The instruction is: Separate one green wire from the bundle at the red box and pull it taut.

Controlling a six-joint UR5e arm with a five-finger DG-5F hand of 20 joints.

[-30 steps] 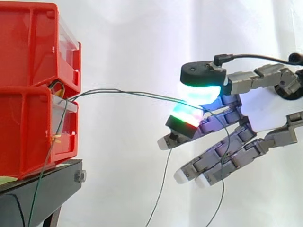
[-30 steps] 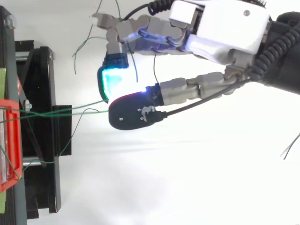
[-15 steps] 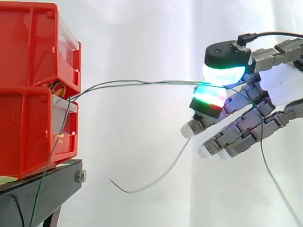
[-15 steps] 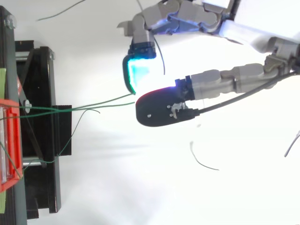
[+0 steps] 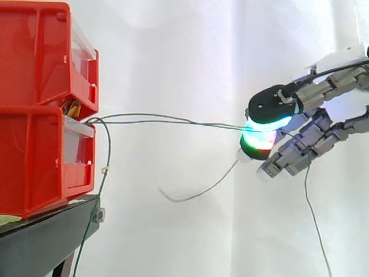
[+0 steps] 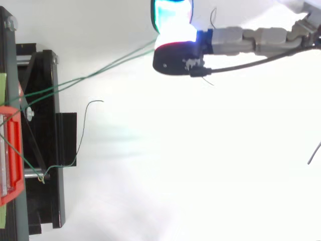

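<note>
Two stacked red bins point(image 5: 40, 104) stand on a black stand point(image 5: 49, 234) at the left. Two thin green wires point(image 5: 173, 121) come out between the bins and run almost straight to my hand point(image 5: 323, 130) at the right. The thumb and a glowing green-red fingertip point(image 5: 258, 141) pinch both wires, so the hand is shut on them. From above, the same wires point(image 6: 100, 73) slant from the bin edge point(image 6: 10, 150) up to the hand point(image 6: 241, 37) at the top edge. A third green wire point(image 5: 102, 173) hangs slack down the stand.
A loose wire end point(image 5: 196, 193) curls below the hand, and another strand point(image 5: 314, 222) dangles under the fingers. A thin slack wire point(image 6: 80, 133) loops off the stand point(image 6: 47, 150) in the top view. A white curtain lies behind.
The hand has swung sideways, toward the top edge in the top view, and stayed at about the same height. The two pinched wires have straightened. One wire now hangs down beside the stand.
</note>
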